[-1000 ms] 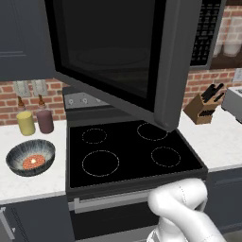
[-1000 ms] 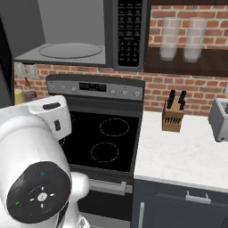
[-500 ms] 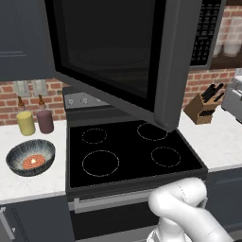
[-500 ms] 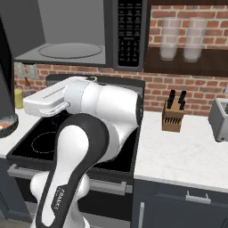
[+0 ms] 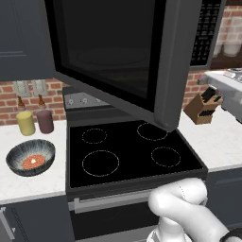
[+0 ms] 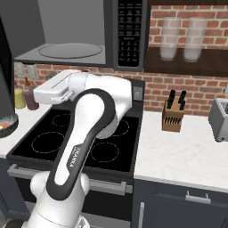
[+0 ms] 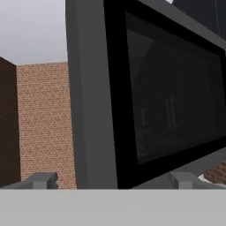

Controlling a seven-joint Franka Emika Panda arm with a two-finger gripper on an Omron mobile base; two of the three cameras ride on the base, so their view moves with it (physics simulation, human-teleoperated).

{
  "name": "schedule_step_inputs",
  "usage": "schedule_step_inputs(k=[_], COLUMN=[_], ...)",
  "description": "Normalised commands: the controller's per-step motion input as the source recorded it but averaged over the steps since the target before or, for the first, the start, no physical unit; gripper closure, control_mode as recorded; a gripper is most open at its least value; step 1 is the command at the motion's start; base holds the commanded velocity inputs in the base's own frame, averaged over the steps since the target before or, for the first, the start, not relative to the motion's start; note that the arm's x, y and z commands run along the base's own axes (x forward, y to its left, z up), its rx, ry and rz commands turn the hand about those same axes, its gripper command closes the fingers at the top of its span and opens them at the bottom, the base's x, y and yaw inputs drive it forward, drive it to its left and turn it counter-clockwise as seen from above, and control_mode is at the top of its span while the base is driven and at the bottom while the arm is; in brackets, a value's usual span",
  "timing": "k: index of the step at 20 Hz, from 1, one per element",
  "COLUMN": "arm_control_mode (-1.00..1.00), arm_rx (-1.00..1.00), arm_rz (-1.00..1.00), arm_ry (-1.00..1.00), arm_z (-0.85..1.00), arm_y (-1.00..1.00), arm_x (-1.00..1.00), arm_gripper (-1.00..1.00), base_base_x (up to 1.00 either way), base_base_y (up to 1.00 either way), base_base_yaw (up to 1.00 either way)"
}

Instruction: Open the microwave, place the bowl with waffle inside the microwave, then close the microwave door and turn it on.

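Microwave door (image 5: 118, 56) hangs open; my claw (image 7: 112, 181), spread and empty, must next reach the bowl (image 5: 31, 157).

The wide dark grey microwave door with its black glass window (image 5: 113, 56) fronts a microwave box with a light grey interior (image 6: 71, 31) and a black keypad strip dotted with pale buttons. The round bowl (image 5: 31, 157) is streaked dark blue-grey and white — in it lies an orange-red gridded waffle (image 5: 33, 161). The flat black stovetop (image 5: 127, 151) carries thin white burner rings, beside a white counter (image 6: 187, 153), a red-brown brick wall — and a tan wooden knife block (image 6: 173, 115).
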Motion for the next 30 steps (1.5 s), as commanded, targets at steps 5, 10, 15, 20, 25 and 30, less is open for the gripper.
schedule_step_inputs(k=[5, 10, 15, 20, 25, 30], arm_control_mode=[-1.00, -1.00, -1.00, -1.00, -1.00, -1.00], arm_rx=[-0.01, 0.00, 0.00, 0.00, 0.00, 0.00], arm_rz=[0.00, 0.00, 0.00, 0.02, 0.02, 0.01], arm_ry=[0.03, 0.02, 0.00, 0.00, 0.00, 0.00], arm_z=[0.00, 0.00, 0.00, 0.00, 0.00, 0.00], arm_y=[0.80, 0.77, 0.69, 0.75, 0.82, 0.85], arm_x=[0.00, 0.00, -0.04, -0.29, -0.19, 0.00], arm_gripper=[-1.00, -1.00, -1.00, -1.00, -1.00, -1.00], base_base_x=[0.00, 0.00, 0.00, 0.00, 0.00, 0.00], base_base_y=[0.00, 0.00, 0.00, 0.00, 0.00, 0.00], base_base_yaw=[0.00, 0.00, 0.00, 0.00, 0.00, 0.00])
